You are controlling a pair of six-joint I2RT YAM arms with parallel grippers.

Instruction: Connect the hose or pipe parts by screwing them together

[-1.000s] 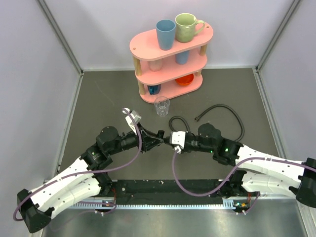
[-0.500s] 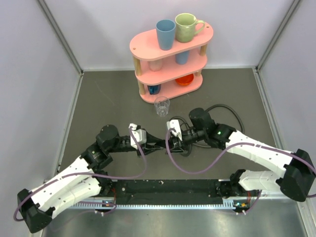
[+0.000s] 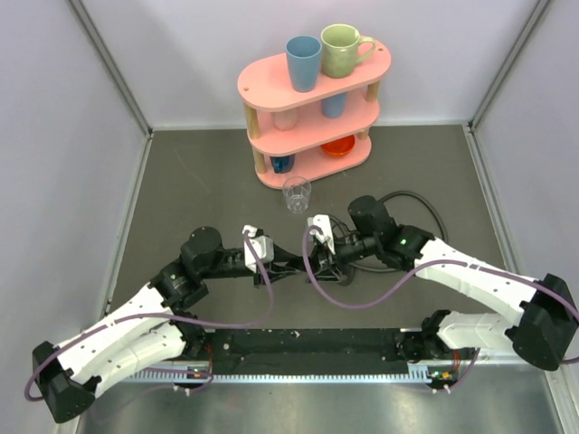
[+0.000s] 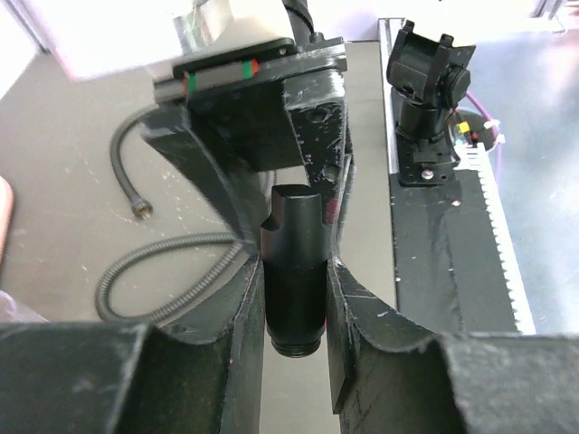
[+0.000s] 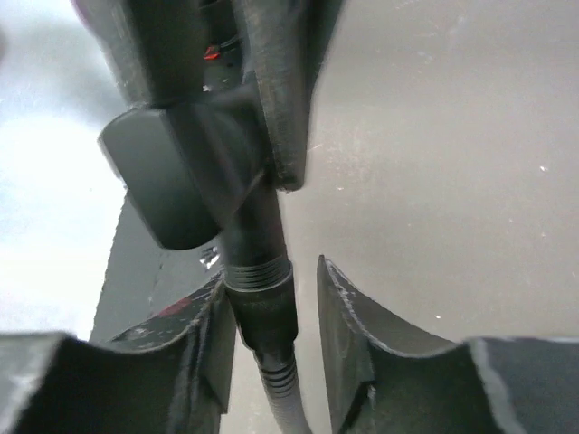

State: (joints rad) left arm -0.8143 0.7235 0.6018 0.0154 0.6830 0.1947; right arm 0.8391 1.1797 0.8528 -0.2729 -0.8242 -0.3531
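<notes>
My left gripper point(image 4: 294, 262) is shut on a black cylindrical end fitting point(image 4: 294, 289), whose threaded end points down, away from its camera. Facing it, my right gripper point(image 5: 271, 271) stands open around a second fitting point(image 5: 262, 303) with a ribbed hose point(image 5: 285, 398) trailing from it. That gripper's left finger point(image 5: 213, 334) touches the fitting and its right finger point(image 5: 348, 316) stands apart. The two fittings meet end to end. In the top view both grippers, left point(image 3: 291, 264) and right point(image 3: 318, 264), meet at mid table. A black hose point(image 3: 432, 214) curves behind the right arm.
A pink three-tier shelf point(image 3: 271, 86) with cups stands at the back. A clear glass point(image 3: 297, 194) sits just in front of it, close behind the grippers. Purple cables point(image 3: 262, 312) loop below both wrists. A black rail point(image 3: 308, 344) runs along the near edge.
The right gripper has barely shifted, but its wrist has rolled. Its jaws have opened off the fitting. The left wrist has rolled while still holding its fitting.
</notes>
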